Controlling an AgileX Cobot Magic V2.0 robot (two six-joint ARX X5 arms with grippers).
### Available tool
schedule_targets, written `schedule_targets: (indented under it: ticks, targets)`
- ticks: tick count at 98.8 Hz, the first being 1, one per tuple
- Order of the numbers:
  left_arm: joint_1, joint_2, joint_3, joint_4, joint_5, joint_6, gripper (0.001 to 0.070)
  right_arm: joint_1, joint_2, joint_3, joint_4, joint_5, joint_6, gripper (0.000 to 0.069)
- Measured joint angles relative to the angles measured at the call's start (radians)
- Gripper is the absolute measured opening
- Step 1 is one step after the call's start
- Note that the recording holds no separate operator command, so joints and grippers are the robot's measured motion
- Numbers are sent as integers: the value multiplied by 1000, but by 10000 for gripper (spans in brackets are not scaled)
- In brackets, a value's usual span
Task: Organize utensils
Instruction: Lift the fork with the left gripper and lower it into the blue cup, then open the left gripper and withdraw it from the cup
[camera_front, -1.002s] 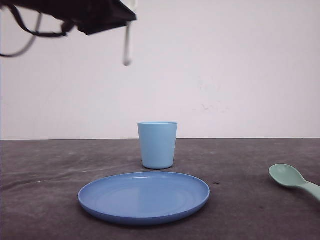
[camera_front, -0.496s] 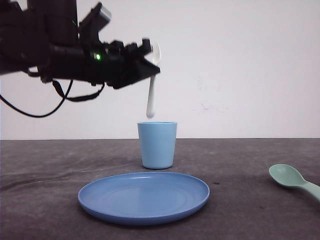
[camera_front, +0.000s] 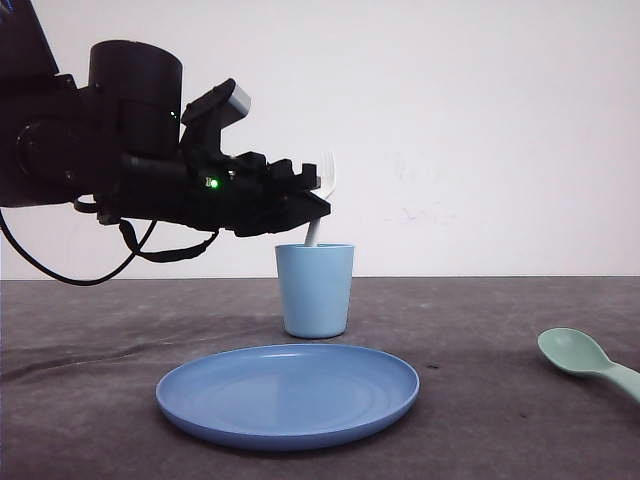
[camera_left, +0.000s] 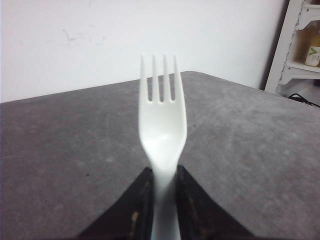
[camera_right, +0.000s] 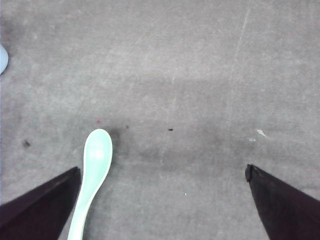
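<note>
Fork (camera_front: 322, 205) grasped at its handle by the left end effector (camera_front: 312, 214), tines up, handle tip dipping into the cup (camera_front: 315, 290) — release only once it is well inside. Spoon (camera_front: 585, 361) lies far right on the tabletop (camera_front: 480, 330), between the right end effector's spread fingers (camera_right: 37, 207).

A lab-style test setup is suggested: a dark grey felt-like table cover (camera_front: 500, 420) is set against a bare white wall (camera_front: 480, 120), with 2 black robot arms (camera_front: 120, 170) above it. White shelving (camera_left: 300, 45) is seen past the table's edge.
</note>
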Motion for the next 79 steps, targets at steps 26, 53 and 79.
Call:
schedule_targets:
  ticks: [26, 53, 79]
  targets:
    - [0, 0, 1, 8, 0, 0, 273, 0, 0, 0, -9, 0, 0, 672]
    - [0, -60, 1, -60, 0, -50, 298, 6, 21, -20, 6, -76, 11, 672]
    - [9, -344, 2, -394, 0, -53, 298, 67, 136, -64, 59, -184, 50, 672]
